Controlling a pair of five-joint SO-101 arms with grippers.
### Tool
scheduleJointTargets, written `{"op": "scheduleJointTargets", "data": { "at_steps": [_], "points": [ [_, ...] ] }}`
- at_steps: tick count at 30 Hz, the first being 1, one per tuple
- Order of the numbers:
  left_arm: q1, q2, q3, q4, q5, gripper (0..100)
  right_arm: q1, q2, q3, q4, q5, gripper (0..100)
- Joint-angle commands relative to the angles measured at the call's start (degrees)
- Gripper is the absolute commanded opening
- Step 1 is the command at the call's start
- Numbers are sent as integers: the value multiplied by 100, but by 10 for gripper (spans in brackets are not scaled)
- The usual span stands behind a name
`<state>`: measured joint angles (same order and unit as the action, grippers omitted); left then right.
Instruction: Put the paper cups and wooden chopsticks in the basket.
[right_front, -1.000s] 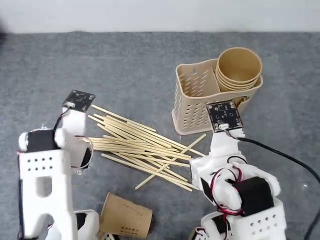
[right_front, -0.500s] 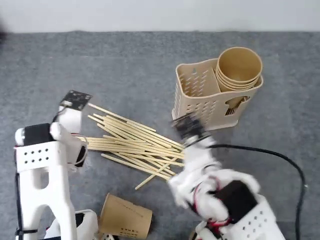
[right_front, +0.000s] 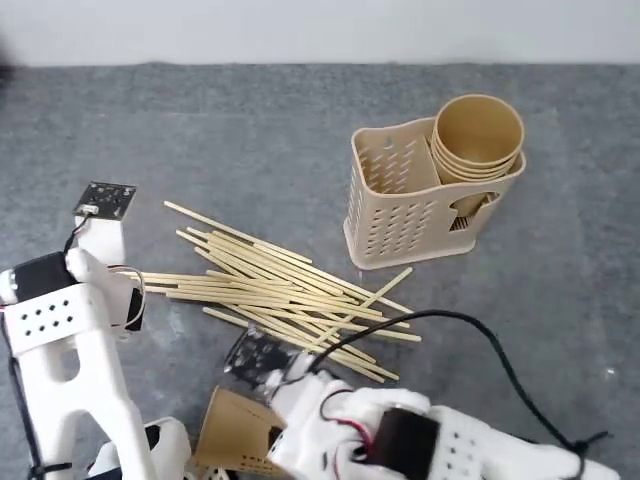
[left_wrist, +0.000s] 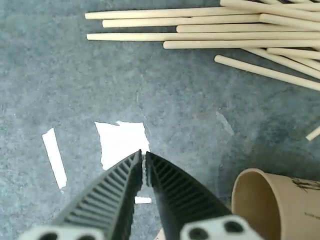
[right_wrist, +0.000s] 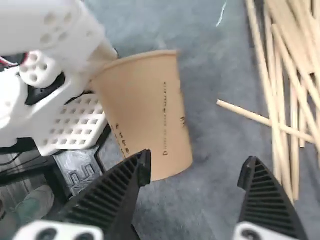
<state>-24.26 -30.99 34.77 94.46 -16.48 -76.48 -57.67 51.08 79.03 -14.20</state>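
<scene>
high — basket (right_front: 400, 215) upright, stacked cups (right_front: 478, 135) in one end compartment; chopsticks (right_front: 280, 290) strewn beside it; loose cup (right_front: 240, 432) on its side | left wrist — left gripper (left_wrist: 144, 155) pressed together over mat (left_wrist: 60, 75) | right wrist — right gripper (right_wrist: 196, 160) spread wide above loose cup

Matt paper cup (right_wrist: 145, 110), perforated plastic basket (right_front: 400, 215)

The counter (right_front: 200, 130) is showing a grey, felt-like surface all over. A pale wall (right_front: 320, 30) is running along the counter's far edge. White scraps (left_wrist: 122, 142) are lying flat on the counter.
</scene>
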Motion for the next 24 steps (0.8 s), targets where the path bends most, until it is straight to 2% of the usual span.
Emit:
{"op": "scheduleJointTargets", "data": {
  "at_steps": [1,11,18,24],
  "points": [
    [-18,9,-382,-97,-26,13,-259,734,-35,-312,70,302],
    [-18,9,-347,-97,-26,13,-1103,1341,-352,-629,-62,307],
    [-9,9,-374,-97,-26,13,-1270,1349,-334,-699,-185,472],
    [-9,9,-374,-97,-26,13,-1200,1481,-229,-875,-185,418]
  ]
}}
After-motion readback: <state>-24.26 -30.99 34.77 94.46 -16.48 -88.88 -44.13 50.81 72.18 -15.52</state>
